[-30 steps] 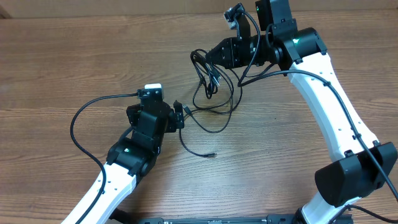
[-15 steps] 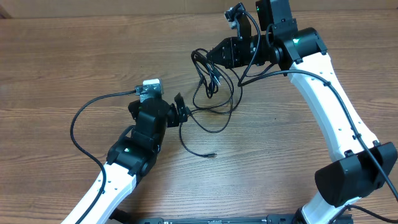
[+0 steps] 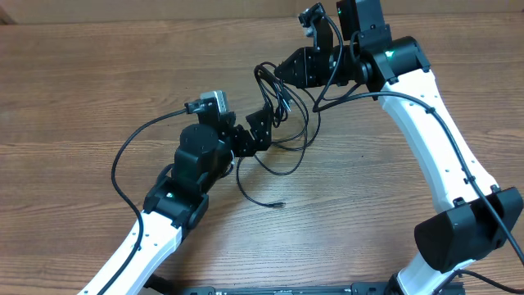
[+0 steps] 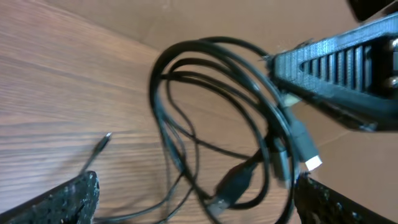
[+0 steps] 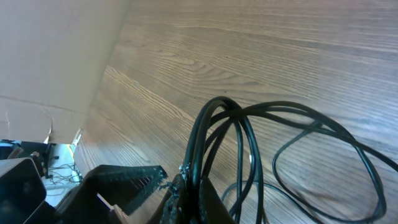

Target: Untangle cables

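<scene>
My right gripper point(image 3: 278, 72) is clamped shut on the tops of the cables' point(image 5: 198, 140) loops. My left gripper point(image 3: 254, 133) gapes wide beside them, holding nothing.

The table point(image 3: 65, 82) is of brown wood with a long grain that runs from left to right. On it, in the middle and a little to the far side, lie thin black cables point(image 3: 282, 146) in loose loops; their far part rises off the wood. One strand point(image 3: 248, 193) runs toward the near side and ends in a small plug point(image 3: 281, 204) lying flat on the table.
</scene>
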Available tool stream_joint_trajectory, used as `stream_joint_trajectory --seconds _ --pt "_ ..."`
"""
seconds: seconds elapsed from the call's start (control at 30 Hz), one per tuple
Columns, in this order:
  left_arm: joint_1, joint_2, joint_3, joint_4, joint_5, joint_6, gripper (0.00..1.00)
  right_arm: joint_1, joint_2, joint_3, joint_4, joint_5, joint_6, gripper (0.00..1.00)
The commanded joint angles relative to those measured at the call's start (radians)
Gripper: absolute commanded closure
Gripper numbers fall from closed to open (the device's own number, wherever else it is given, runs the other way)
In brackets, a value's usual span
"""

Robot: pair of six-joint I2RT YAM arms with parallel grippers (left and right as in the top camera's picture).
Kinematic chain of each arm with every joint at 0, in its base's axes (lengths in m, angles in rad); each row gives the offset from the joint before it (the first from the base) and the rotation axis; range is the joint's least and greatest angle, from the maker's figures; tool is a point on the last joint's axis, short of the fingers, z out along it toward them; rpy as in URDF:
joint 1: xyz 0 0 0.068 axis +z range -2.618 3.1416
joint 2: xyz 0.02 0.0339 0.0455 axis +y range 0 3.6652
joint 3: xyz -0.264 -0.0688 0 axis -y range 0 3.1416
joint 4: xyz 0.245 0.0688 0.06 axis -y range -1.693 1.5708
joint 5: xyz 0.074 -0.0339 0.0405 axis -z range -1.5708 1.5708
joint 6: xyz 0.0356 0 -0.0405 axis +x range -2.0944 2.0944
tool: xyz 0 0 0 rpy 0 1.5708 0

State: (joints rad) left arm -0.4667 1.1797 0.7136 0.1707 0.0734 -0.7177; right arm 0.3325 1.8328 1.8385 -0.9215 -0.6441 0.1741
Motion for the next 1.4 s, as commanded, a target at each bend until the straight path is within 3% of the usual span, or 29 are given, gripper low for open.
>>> stream_joint_trajectory --seconds 0.0,0.17,0.3,0.43,1.0,1.37 --pt "0.002 0.04 0.007 0.045 0.031 -0.107 0.0 0.028 0.002 0.014 0.022 0.009 0.008 0.96" --pt "0.002 0.117 0.007 0.157 0.124 -0.201 0.0 0.06 0.002 0.014 0.026 0.109 0.009 0.96" --pt "0.002 0.153 0.008 0.269 0.24 -0.203 0.0 0.067 0.002 0.014 0.025 0.139 0.009 0.96" --pt "0.002 0.155 0.007 0.279 0.233 -0.202 0.0 0.067 0.002 0.014 0.024 0.139 0.009 0.96" --pt "0.002 0.155 0.007 -0.006 -0.165 -0.203 0.0 0.068 0.002 0.014 0.024 0.119 0.009 0.96" --pt "0.003 0.155 0.008 -0.071 -0.181 -0.167 0.0 0.068 0.002 0.014 0.02 0.161 0.008 0.96"
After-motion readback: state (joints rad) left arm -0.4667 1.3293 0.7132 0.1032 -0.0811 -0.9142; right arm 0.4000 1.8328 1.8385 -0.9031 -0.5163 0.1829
